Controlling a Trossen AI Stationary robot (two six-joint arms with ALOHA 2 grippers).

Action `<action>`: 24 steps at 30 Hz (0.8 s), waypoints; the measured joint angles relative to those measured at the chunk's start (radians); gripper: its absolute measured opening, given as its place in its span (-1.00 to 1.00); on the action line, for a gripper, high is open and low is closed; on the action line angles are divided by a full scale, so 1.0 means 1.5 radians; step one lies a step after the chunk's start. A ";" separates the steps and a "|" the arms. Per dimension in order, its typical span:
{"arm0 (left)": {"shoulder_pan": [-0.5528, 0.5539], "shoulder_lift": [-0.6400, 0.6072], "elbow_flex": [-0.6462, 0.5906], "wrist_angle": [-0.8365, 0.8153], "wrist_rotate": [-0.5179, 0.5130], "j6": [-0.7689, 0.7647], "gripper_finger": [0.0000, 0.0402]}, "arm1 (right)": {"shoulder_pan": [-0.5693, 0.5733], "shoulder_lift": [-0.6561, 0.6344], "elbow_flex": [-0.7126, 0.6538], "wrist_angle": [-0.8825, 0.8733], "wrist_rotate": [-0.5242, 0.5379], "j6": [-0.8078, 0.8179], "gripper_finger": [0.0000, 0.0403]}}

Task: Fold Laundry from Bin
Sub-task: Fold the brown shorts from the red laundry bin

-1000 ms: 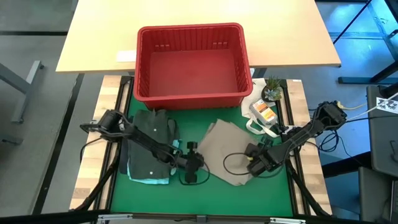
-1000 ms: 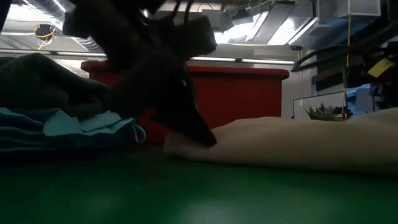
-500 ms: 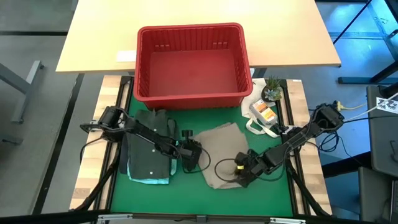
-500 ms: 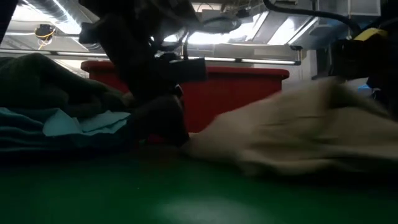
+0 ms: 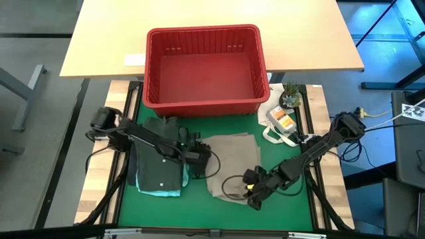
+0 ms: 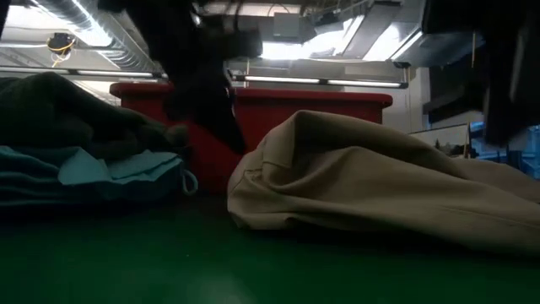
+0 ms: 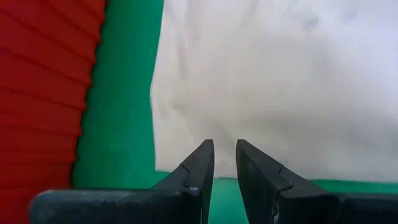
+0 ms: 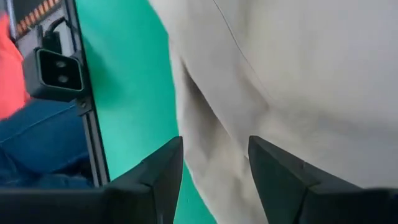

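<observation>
The red bin (image 5: 202, 31) stands at the far middle, with no laundry showing inside. A beige garment (image 5: 232, 162) lies bunched in a mound on the green mat (image 5: 292, 206), as the low view (image 6: 363, 177) shows. Left of it, a dark garment (image 5: 159, 149) rests on a teal one (image 5: 156, 191). My left gripper (image 5: 209, 161) hovers at the beige garment's left edge (image 7: 180, 168); its fingers stand a narrow gap apart with nothing between them. My right gripper (image 5: 251, 199) hangs open over the garment's near right part (image 8: 298, 74).
A white bag (image 5: 279, 123) holding an orange item and a small plant (image 5: 290, 96) sit at the far right of the mat. A camera mount (image 8: 59, 68) stands at the near edge, with a person's jeans (image 8: 37, 143) beyond it. A tan table (image 5: 99, 40) lies behind the bin.
My right gripper has gone toward the table's left and near edges and risen. The beige garment has turned and shifted toward the table's left and near edges, so the garment now lies squarer to the table. My left gripper has moved toward the far edge and risen off the cloth's left corner.
</observation>
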 joint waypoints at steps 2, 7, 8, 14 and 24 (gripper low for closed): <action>-0.013 -0.030 0.000 0.005 0.016 -0.001 -0.68 | 0.000 0.000 0.036 -0.042 0.010 -0.014 -0.09; -0.051 -0.082 0.001 0.056 0.055 -0.026 -0.68 | 0.000 0.000 0.120 -0.162 0.053 -0.058 -0.09; -0.060 -0.085 0.001 0.070 0.061 -0.032 -0.68 | 0.000 0.000 0.133 -0.187 0.063 -0.067 -0.09; -0.109 -0.070 0.002 0.189 0.064 -0.036 -0.68 | 0.000 -0.001 0.190 -0.319 0.137 -0.090 -0.09; -0.149 0.013 0.002 0.264 0.060 -0.054 -0.68 | -0.001 0.005 0.163 -0.411 0.221 -0.090 -0.09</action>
